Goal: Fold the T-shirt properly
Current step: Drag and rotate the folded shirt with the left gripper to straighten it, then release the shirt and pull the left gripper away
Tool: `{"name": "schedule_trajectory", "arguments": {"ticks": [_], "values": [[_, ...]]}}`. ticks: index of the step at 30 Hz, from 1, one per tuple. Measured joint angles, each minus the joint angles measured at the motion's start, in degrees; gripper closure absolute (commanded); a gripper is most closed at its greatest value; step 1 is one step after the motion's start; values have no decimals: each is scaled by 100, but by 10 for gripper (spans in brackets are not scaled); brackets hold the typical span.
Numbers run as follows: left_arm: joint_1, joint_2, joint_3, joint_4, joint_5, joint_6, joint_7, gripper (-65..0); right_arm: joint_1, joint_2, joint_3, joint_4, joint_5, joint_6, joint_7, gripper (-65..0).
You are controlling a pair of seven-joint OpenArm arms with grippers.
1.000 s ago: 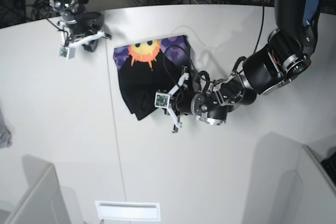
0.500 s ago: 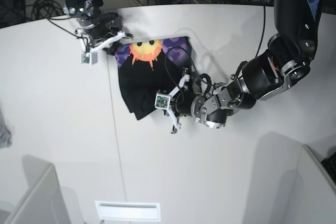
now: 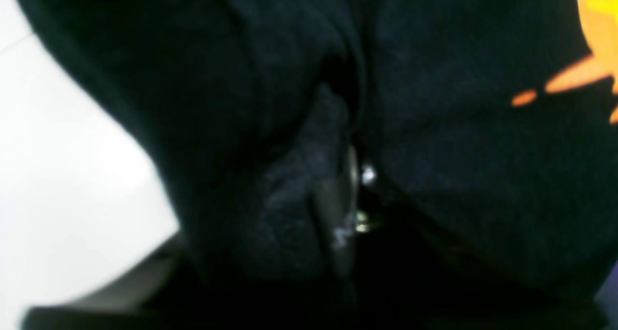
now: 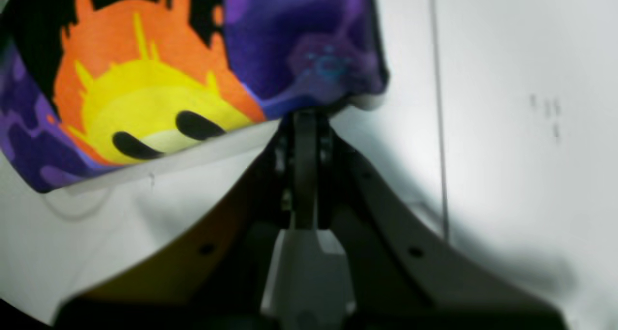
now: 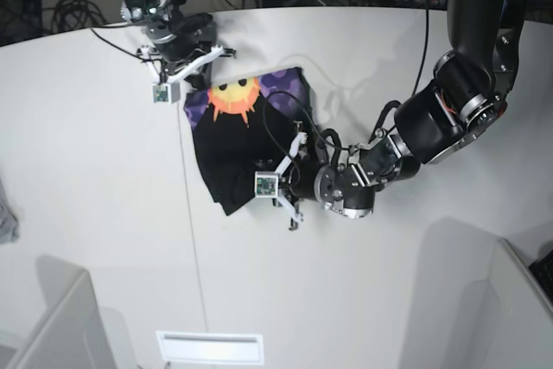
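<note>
Risk first: right gripper [image 4: 305,122] is pinched shut on the printed edge of the T-shirt [image 5: 238,140], biting only a thin bit of hem right at the fingertips (right wrist view). If the arm pulls hard or at an angle, that hem could slip out and the fold would drop back crooked.

2nd risk: left gripper [image 5: 292,181] sits at the shirt's lower-right edge in the base view, buried in black cloth. Left wrist view is all dark folds w/ a glint of metal at centre; can't tell whether the jaws are parted or clamped, or if any cloth is actually held. If one side hangs on while the other lets go, the bundle prob. skews or drags across the table [image 5: 104,213]. Cables looping over the cloth near the left arm could also snag it.

Location: shirt lies upper-centre of base frame, on the white table, partly folded into a compact dark shape.

Orientation: long axis runs approx. top to bottom of the frame, leaning slightly. Sun print [image 5: 233,95] + purple at the upper end, facing up; plain black end points toward lower left. Lower edge looks angular and pointed, not square, so fold judged unfinished.
</note>
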Motion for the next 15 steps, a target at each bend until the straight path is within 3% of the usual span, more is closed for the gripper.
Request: {"name": "schedule_trajectory", "arguments": {"ticks": [3,6,9,15], "values": [[-181,-20,17,308,-273,2,466,-387,0,0,-2,0,2,0,0,0],[-282,-9,-149,529,-452,2,608,-467,-2,0,-26,0,15,4,-2,0],[-245,-7,-748,597,-780,-15,868,-489,-50,0,-61,22,13,2,20,0],[-87,-107,-2667,1530,-1843,72,2103,-485,-98,4,-37,35,37,7,20,0]]}}
